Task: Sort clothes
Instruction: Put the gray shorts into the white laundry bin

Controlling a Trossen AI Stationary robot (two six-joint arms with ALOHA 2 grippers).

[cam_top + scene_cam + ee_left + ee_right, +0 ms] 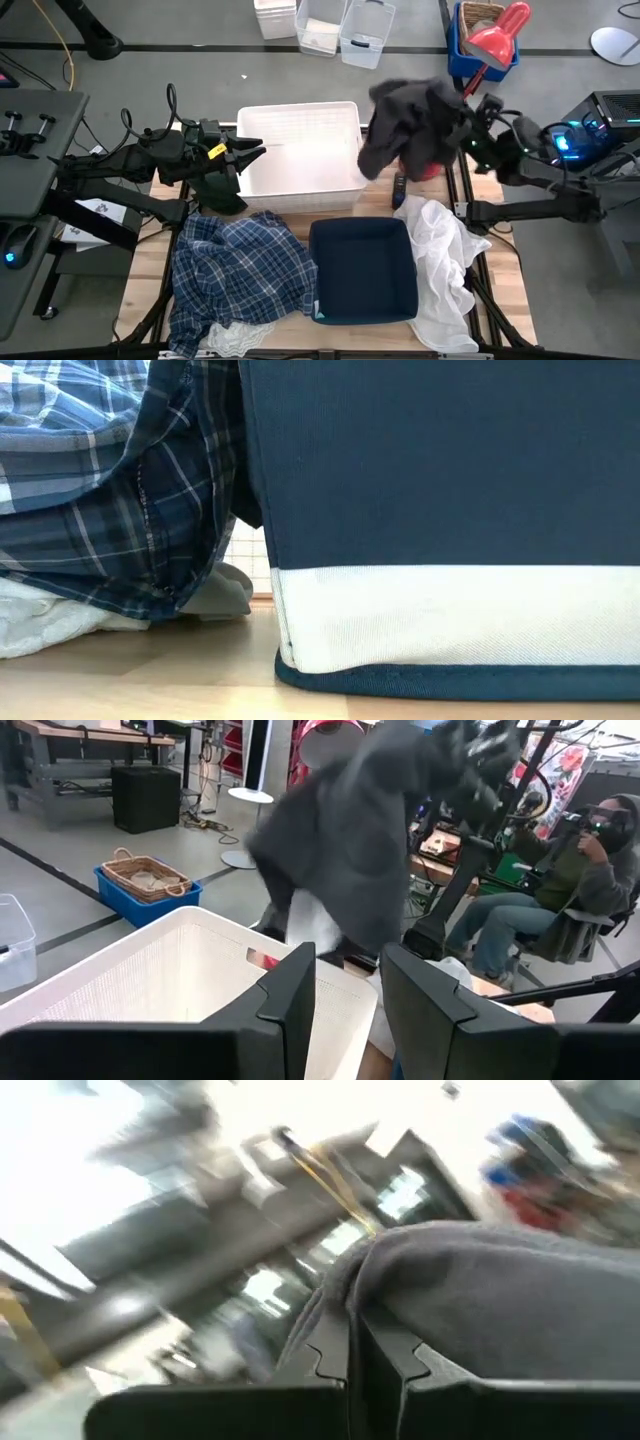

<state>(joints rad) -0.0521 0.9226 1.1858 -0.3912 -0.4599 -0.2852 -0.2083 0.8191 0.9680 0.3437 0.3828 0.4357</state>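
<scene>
My right gripper (pixel 468 112) is shut on a dark grey garment (pixel 405 125), held up in the air by the white plastic bin's (pixel 300 150) right rim; the garment also shows in the left wrist view (pixel 360 840). My left gripper (pixel 250 155) is open and empty over the bin's left rim, its fingers (pixel 295 1010) apart. A dark green garment (pixel 222 192) lies under the left arm. A blue-and-white plaid shirt (pixel 240 270) lies at the near left on a white garment (pixel 235 340). Another white garment (pixel 440 260) lies right of the navy bin (pixel 362 270). My right gripper pinches a bunched fold of the grey garment (pixel 400 1280) between its two shut fingers (pixel 330 1350); the cloth spills over the fingers. The garment hangs slack below the gripper (pixel 480 760), lifted clear of the table and of the bin.
The low view shows the navy bin's wall (pixel 440 510) close up, with the plaid shirt (pixel 120 510) beside it. Clear boxes (pixel 340 25) and a blue crate (pixel 480 40) stand on the floor beyond the table. A seated person (pixel 570 890) is beyond the table's right side.
</scene>
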